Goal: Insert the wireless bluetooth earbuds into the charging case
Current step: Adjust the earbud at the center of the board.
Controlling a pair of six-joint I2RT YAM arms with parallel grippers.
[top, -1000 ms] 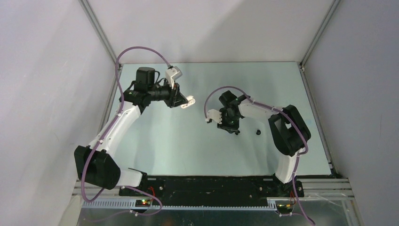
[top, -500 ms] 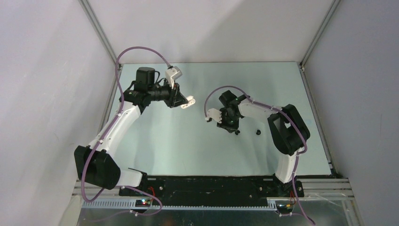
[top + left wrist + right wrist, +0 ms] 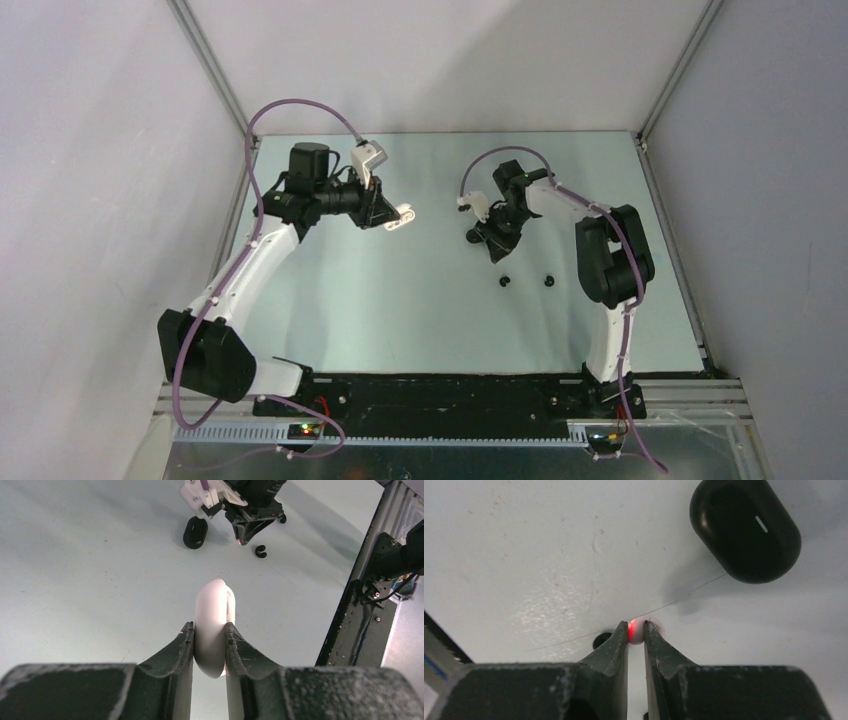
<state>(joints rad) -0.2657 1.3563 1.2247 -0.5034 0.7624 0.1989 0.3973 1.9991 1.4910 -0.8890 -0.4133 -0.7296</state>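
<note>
Right wrist view: a white earbud (image 3: 636, 631) is pinched at the tips of the right claw (image 3: 636, 626) near the black case (image 3: 746, 530), while the white case (image 3: 214, 600) is clamped in the left claw (image 3: 210, 630) and two black earbuds (image 3: 505, 281) are left on the bench's (image 3: 380, 310) right half. The rounded bud could be squeezed out if the grip is tilted. Within the last second, the right claw has been carried toward the far edge.

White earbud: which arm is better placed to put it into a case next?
The right: the right gripper pinches the white earbud; the left gripper is full, clamped on the white case.
</note>
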